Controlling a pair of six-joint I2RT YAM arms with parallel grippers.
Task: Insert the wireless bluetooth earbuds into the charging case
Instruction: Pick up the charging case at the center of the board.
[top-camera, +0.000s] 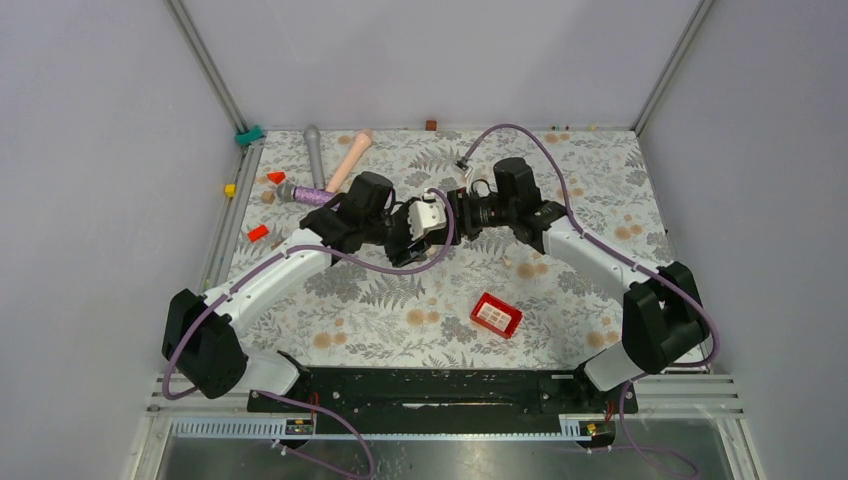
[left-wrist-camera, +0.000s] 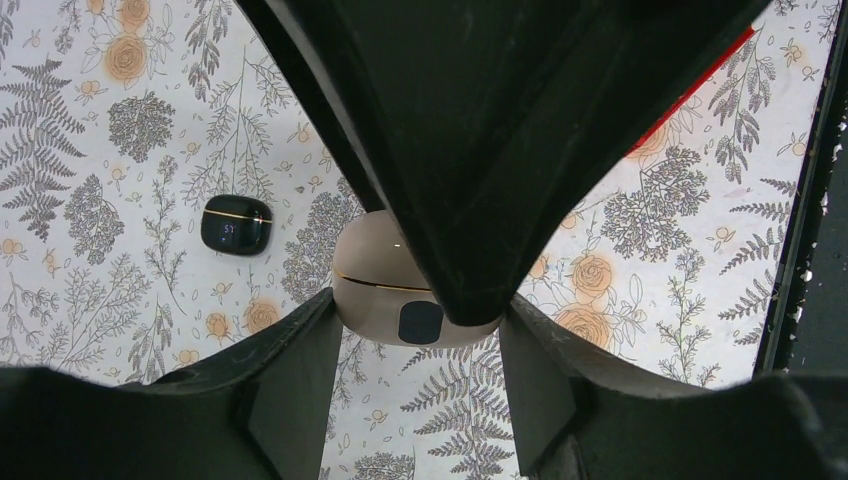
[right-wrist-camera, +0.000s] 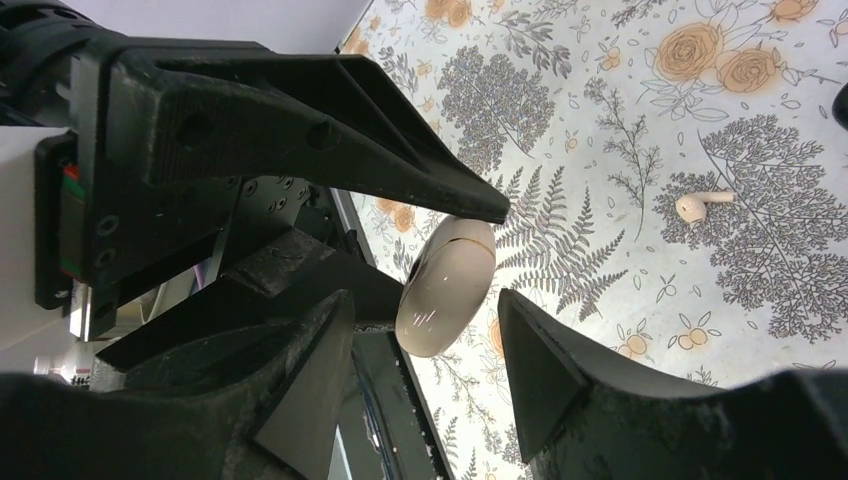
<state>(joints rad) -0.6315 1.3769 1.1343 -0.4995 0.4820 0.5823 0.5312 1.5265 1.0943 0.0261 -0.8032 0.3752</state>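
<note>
My left gripper (left-wrist-camera: 420, 302) is shut on a cream charging case (left-wrist-camera: 385, 285) and holds it above the table. Its lid is down, and a thin gold seam shows. In the top view both grippers meet at mid-table, left gripper (top-camera: 412, 228) facing right gripper (top-camera: 457, 212), with the case (top-camera: 430, 214) between them. My right gripper (right-wrist-camera: 422, 300) is open, its fingertips on either side of the case (right-wrist-camera: 447, 285); there is a gap on the left side and almost none on the right. One cream earbud (right-wrist-camera: 696, 205) with a short stem lies on the floral cloth beyond.
A black charging case (left-wrist-camera: 236, 224) lies shut on the cloth left of the held one. A red box (top-camera: 496, 314) sits near the front. At the back left lie a grey rod (top-camera: 313, 150), a pink rod (top-camera: 348, 160), red cones (top-camera: 276, 177) and a yellow cube (top-camera: 229, 190).
</note>
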